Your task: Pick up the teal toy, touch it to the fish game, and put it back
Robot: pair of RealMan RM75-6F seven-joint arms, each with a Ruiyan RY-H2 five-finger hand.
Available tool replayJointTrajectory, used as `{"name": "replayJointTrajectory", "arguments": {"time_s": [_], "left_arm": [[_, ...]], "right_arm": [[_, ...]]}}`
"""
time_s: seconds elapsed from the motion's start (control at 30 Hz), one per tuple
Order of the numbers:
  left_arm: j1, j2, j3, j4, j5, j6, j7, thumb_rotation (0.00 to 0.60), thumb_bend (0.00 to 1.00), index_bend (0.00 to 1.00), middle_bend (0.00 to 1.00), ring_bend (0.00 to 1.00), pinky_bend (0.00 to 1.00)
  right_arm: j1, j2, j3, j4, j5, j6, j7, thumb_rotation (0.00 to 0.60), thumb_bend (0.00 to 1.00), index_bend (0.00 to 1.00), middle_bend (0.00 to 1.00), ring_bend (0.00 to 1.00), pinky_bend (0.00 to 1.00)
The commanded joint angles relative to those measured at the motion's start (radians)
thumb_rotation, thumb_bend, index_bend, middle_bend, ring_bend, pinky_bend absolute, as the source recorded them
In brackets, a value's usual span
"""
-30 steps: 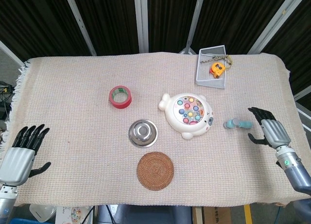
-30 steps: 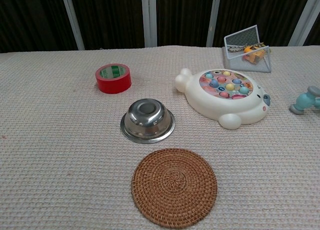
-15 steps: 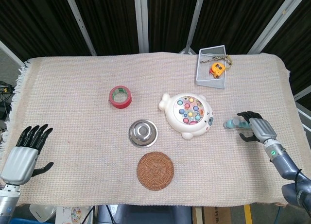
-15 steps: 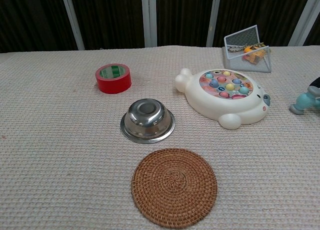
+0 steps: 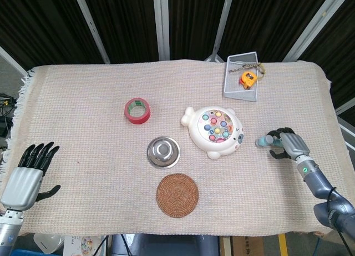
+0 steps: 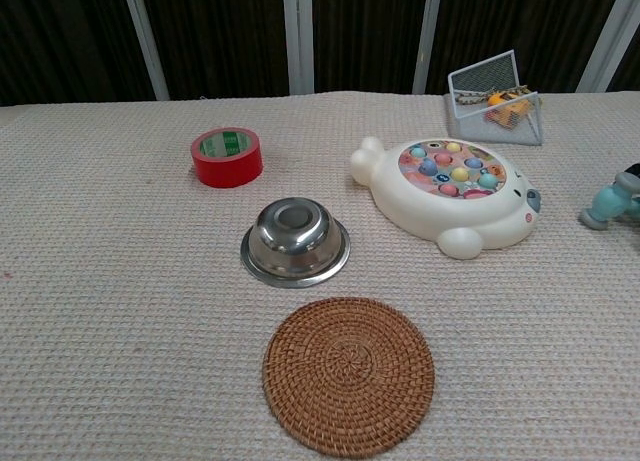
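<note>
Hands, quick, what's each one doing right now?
Left hand: open, fingers apart, holding nothing.
Right hand: fingers curled around the teal toy, which still lies on the table; grip is still half open.

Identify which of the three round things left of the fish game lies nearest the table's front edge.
The woven coaster; the steel bowl and red tape roll sit farther back.

From my remote station, the fish game [image 5: 215,131] sits right of centre on the surface [image 5: 83,117]. The bowl [image 5: 163,151] lies to its left, with the woven mat [image 5: 177,195] in front of the bowl and the tape roll [image 5: 137,110] behind it. The wire basket [image 5: 242,76] stands at the far right rear. The toy [image 5: 265,141] lies just right of the fish game, at the right robot hand [image 5: 287,145]. The left robot hand [image 5: 29,174] hovers at the near left edge.
</note>
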Motion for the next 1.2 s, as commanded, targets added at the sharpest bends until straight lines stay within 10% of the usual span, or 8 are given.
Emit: {"name": "replayJointTrajectory", "arguments": {"time_s": [0.03,1.2], "left_arm": [[0.0,-0.001,0.0,0.004,-0.003,0.001,-0.002,0.6,0.16,0.09,0.0,0.0,0.0],[-0.003,-0.007,0.003,0.023,-0.026,0.002,-0.014,0.6,0.16,0.09,0.0,0.0,0.0]], "right_arm": [[0.003,-0.009,-0.002,0.011,0.0,-0.001,0.003,0.6,0.41,0.34,0.3,0.14,0.06],[0.019,-0.033,-0.026,0.035,0.002,-0.002,-0.01,0.6,0.6,0.46,0.4,0.2,0.07]]}}
